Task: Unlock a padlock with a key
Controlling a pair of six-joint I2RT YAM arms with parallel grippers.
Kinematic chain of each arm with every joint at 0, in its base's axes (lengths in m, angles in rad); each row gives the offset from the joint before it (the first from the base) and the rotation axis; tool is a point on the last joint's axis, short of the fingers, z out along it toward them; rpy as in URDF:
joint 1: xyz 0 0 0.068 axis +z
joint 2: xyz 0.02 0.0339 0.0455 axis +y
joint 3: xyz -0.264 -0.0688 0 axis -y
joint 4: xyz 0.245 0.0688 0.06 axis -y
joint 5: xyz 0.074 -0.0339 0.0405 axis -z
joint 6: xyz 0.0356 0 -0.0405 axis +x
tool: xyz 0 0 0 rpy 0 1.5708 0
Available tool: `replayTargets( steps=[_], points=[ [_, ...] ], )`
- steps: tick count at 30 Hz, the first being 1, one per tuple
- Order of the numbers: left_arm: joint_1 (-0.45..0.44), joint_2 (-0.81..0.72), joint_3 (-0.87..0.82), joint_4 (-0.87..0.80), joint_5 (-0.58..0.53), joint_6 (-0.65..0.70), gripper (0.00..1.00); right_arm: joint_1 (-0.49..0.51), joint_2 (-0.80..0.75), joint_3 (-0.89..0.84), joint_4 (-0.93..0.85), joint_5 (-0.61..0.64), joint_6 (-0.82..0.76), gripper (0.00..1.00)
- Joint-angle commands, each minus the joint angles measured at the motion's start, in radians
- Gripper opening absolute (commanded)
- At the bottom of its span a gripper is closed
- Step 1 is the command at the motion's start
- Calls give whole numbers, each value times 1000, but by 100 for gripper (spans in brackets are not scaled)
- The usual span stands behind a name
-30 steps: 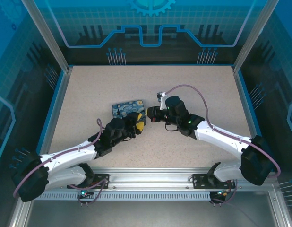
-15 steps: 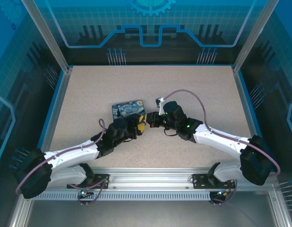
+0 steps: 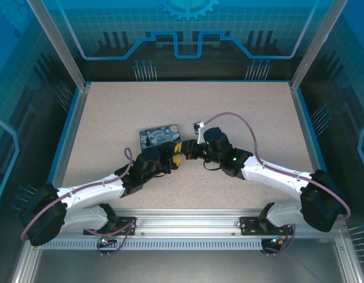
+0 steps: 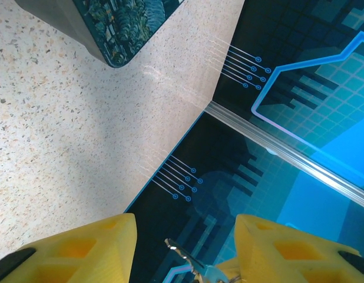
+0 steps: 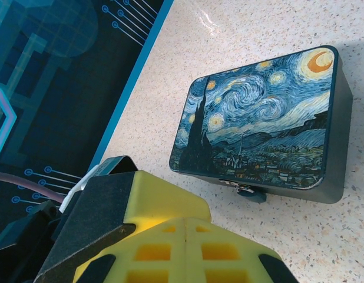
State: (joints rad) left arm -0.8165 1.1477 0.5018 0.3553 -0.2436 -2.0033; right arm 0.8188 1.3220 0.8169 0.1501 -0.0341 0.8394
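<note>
Speckled beige desk [image 3: 241, 112] in a blue-panelled cage. Left of centre in top view: starry-night printed box [image 3: 160, 137], tiny dark padlock [image 5: 248, 191] at its front wall, prob. unopened. Left end effector [image 3: 175, 158]: yellow fingers [image 4: 82, 250] apart, thin grey metal key [image 4: 187, 259] between them; gripped or not, can't tell. Right end effector [image 3: 187, 151] pinched closed, nothing seen in it. Key isn't in lock; insertion, turn remain. Top view too coarse for key/lock; wrist views resolve them.

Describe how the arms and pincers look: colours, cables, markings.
Left arm and right arm: white shells, black joint housings, a mauve cable looped along each. A green light glows near the right wrist. Both the left pincer and right pincer: yellow fingers with lattice cut-outs on black mounts.
</note>
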Motion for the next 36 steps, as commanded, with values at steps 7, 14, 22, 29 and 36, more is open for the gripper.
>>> replayTargets(
  steps=[7, 14, 22, 29, 36],
  points=[
    [-12, 7, 21, 44, -20, -392, 38, 23, -43, -50, 26, 2, 37, 0],
    [-12, 6, 24, 34, -23, -385, 20, 23, -82, -68, -6, 32, 29, 0],
    [-12, 8, 33, 34, -35, -349, 0, 23, -92, -81, -11, 35, 31, 0],
    [-12, -5, 25, 132, -136, -144, 0, -4, -118, -92, -12, 12, 22, 3],
    [-10, -33, 73, 247, -268, 559, 0, -131, -182, -145, 84, -211, -20, 39]
  ],
)
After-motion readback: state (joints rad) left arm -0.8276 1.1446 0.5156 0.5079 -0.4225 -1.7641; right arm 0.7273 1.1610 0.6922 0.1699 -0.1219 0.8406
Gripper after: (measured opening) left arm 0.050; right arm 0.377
